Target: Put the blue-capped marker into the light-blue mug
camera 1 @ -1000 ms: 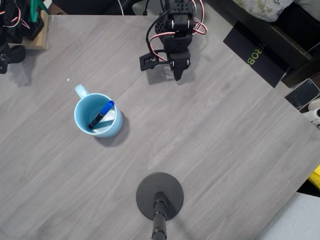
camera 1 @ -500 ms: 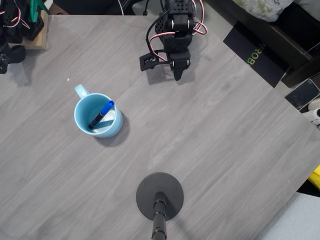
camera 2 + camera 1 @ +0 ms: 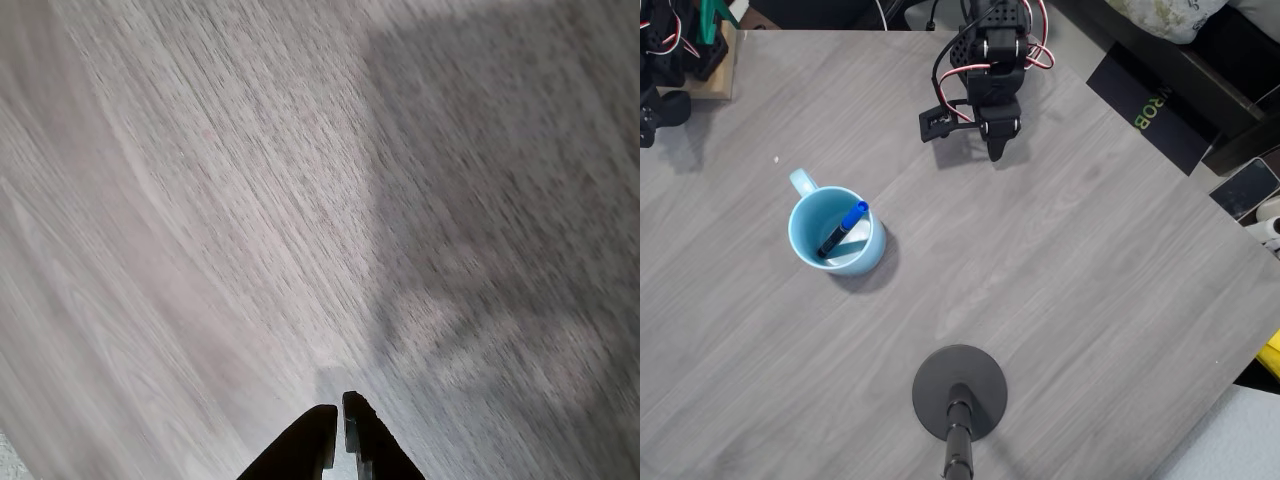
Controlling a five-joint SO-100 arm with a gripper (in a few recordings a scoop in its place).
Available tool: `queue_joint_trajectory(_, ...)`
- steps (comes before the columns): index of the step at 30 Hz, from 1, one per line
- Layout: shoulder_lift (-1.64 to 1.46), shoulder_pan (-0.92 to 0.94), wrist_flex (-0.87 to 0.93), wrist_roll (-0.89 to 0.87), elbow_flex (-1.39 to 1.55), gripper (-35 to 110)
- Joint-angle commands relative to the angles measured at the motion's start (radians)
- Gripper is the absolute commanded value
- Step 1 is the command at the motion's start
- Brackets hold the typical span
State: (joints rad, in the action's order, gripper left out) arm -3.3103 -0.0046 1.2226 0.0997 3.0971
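The gripper showed at the bottom centre of the wrist view as two dark fingertips drawn together, with only a thin sliver of space between them and nothing held. Beneath them lay bare grey wood-grain table, crossed on the right by a soft shadow. In the overhead view the gripper sat at the upper centre of the frame, pointing down the picture, at the end of a black arm trailing red and white wires.

Well apart from it, in the left middle of the overhead view, stood the light-blue mug, upright, its small loop handle toward the upper left. The blue-capped marker was inside the mug, leaning. Its long axis ran diagonally, from the dark barrel end low in the mug at the lower left up to the bright blue cap at the upper right, where the cap rested near the rim. By the look of it, the task was already done.

The marker seemed light, stiff and smooth, so it would likely slip a little between hard fingers. If it ever needed lifting again, the exposed upper part just below the cap would be the sensible place to pinch, across its narrow width. The mug looked glossy, heavier and breakable, and a nudge could shift or tip it.

A black round stand base sat at the bottom centre, away from both.
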Motion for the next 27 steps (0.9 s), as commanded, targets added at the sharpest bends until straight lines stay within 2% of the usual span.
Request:
queue_joint_trajectory(1, -0.028, -0.005, 0.012, 0.002, 0.002, 0)
queue_joint_trajectory(27, -0.028, -0.005, 0.012, 0.002, 0.002, 0)
